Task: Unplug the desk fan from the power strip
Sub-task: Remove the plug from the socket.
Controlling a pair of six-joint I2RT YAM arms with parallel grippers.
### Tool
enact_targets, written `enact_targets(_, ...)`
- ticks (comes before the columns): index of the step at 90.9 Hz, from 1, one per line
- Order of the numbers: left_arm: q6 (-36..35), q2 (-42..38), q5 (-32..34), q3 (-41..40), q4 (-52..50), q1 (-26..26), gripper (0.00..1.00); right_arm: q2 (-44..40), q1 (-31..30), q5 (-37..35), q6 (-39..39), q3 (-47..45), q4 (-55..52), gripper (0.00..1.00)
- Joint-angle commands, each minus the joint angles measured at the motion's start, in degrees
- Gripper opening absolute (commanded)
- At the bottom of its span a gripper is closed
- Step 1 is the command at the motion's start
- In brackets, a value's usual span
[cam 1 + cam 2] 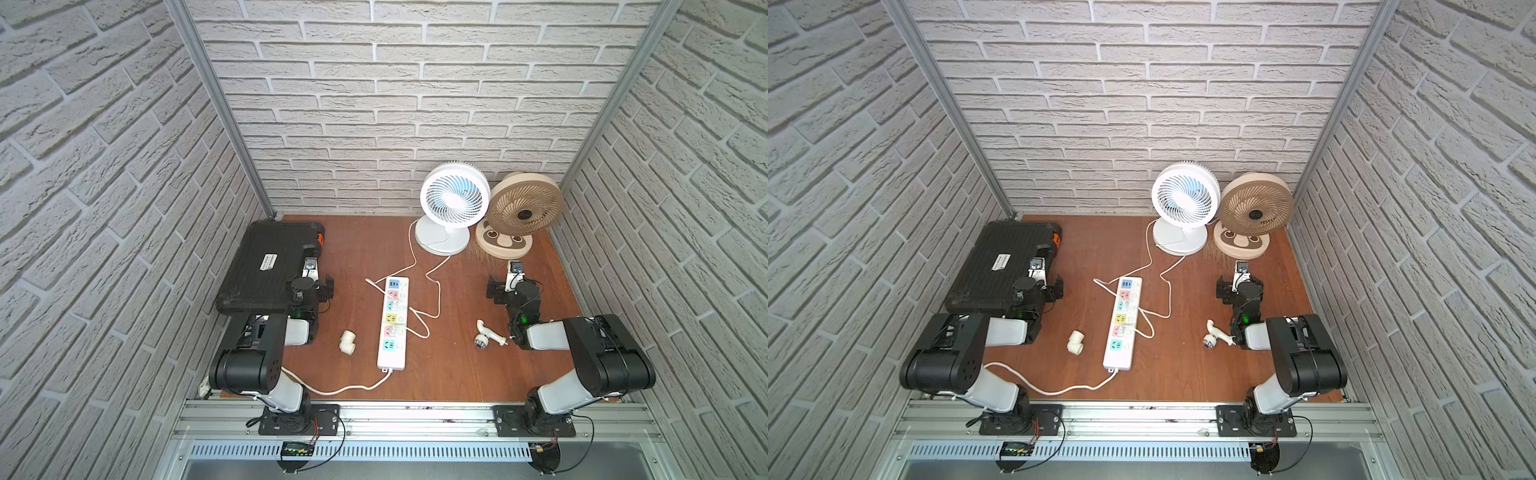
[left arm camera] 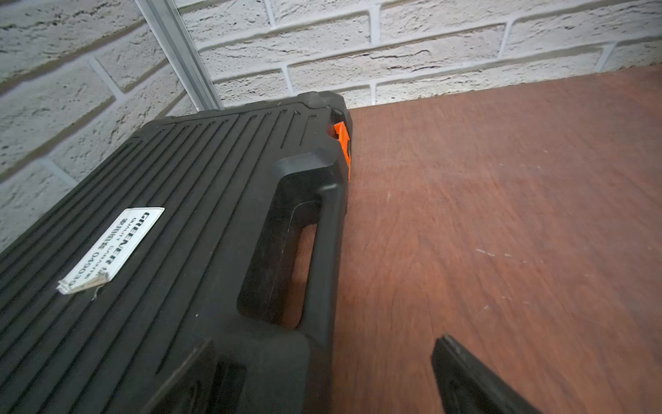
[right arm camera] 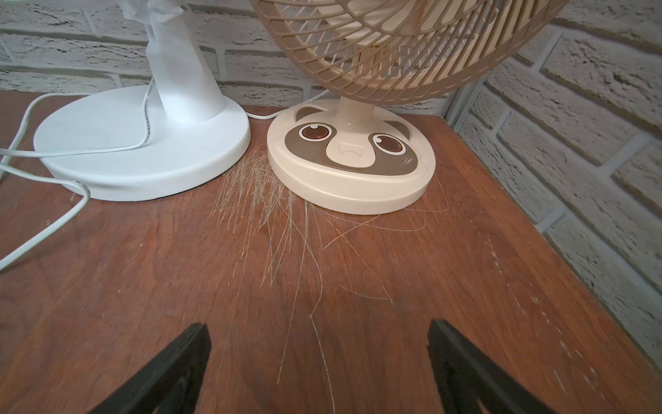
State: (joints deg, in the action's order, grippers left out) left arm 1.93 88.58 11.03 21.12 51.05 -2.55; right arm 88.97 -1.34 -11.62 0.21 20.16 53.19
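Observation:
The white power strip (image 1: 392,322) (image 1: 1122,322), with pastel socket patches, lies lengthwise mid-table. A white desk fan (image 1: 453,203) (image 1: 1185,199) (image 3: 143,143) stands at the back, with a beige fan (image 1: 524,208) (image 1: 1256,205) (image 3: 351,157) beside it. Thin white cords (image 1: 436,291) run from the fans to white plugs in the strip; which plug belongs to which fan I cannot tell. My left gripper (image 1: 326,286) (image 1: 1057,286) (image 2: 322,362) is open beside a black case. My right gripper (image 1: 494,291) (image 1: 1223,293) (image 3: 318,333) is open over bare wood, right of the strip, facing the fan bases.
A black tool case (image 1: 266,266) (image 2: 161,233) fills the back left corner. A white pipe elbow (image 1: 347,341) lies left of the strip, and a white tap (image 1: 488,334) lies to its right. The strip's own cord (image 1: 340,388) trails off the front left edge. Brick walls enclose three sides.

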Motion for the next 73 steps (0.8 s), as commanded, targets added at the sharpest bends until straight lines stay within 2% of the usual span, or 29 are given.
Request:
enact_targets(1,-0.4,0.5,0.3,0.3,1.4,0.3,0.98,-0.7,0.1,0.3,0.1,0.5,0.9,0.98)
enact_targets(50,-0.3,0.4,-0.2,0.3,1.3,0.0,0.98,-1.4,0.0,0.8,-0.1,-0.5,2.5,0.99)
enact_targets(54,-0.3,0.4,1.1,0.1,1.8,0.2,0.98,-2.9,-0.1,1.2,-0.4,-1.3,2.7,0.99)
enact_targets(59,0.0,-0.9,5.8,-0.5,2.2,1.5,0.98,-6.1,-0.3,1.7,-1.0,-1.3,-0.4,0.99)
enact_targets(69,-1.8,-1.3,7.1,-3.1,6.7,3.1,0.98,-15.7,-0.9,4.1,-2.3,1.5,-12.7,0.99)
enact_targets(73,-2.4,-1.1,7.9,-4.0,8.8,3.8,0.98,-19.5,-1.0,3.1,0.4,2.7,-16.3,0.99)
